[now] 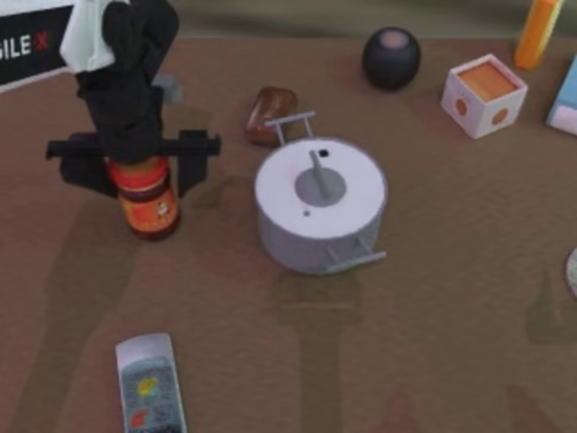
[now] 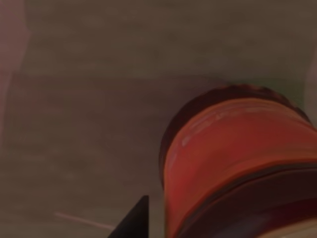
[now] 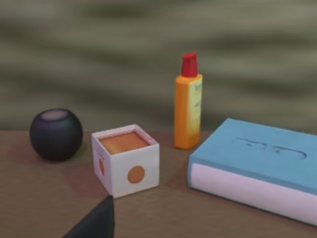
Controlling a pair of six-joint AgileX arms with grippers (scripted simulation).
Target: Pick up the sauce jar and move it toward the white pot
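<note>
Sauce jar [image 1: 150,198] sits upright to the left of the white pot [image 1: 320,203], apart from it, with my left tool [image 1: 135,167] directly over its lid; the black fingers stand at either side of the lid, apparently clamped on it. The left wrist view shows the red-orange lid [image 2: 237,148] at the lower right of the frame. Brown lump [image 1: 270,113] lies just behind the pot. Right arm is parked off to the pot's right; I cannot tell that tool's opening.
</note>
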